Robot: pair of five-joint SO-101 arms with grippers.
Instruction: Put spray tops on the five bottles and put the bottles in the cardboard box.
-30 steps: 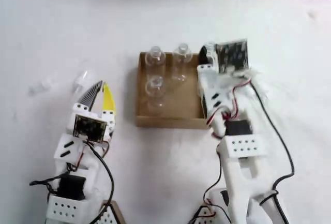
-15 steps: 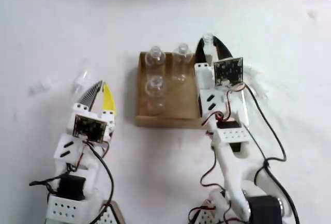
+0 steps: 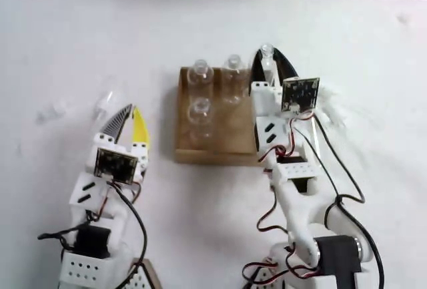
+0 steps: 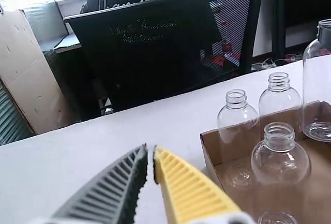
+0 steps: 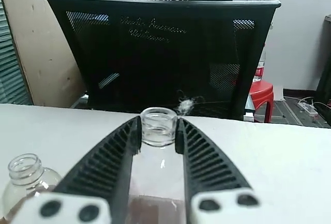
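Observation:
A cardboard box (image 3: 183, 149) lies mid-table with three clear, capless bottles standing in it: two at the back (image 3: 200, 73) (image 3: 233, 66) and one in front (image 3: 199, 111). My right gripper (image 3: 268, 57) has black fingers and is shut on the neck of a fourth clear bottle (image 5: 159, 127), held upright at the box's far right corner. I cannot tell if it stands inside the wall. My left gripper (image 3: 130, 111) has one grey and one yellow finger. It rests shut and empty on the table left of the box (image 4: 207, 149). Its wrist view shows the boxed bottles (image 4: 280, 154).
A small clear item (image 3: 107, 102) lies on the white table just beyond the left gripper's tips, and another faint one (image 3: 52, 111) sits farther left. A black mesh chair (image 5: 155, 53) stands behind the far table edge.
The right arm has swung its wrist back and up, so the held bottle now shows between its fingers at the box's far right corner. The left arm has not moved.

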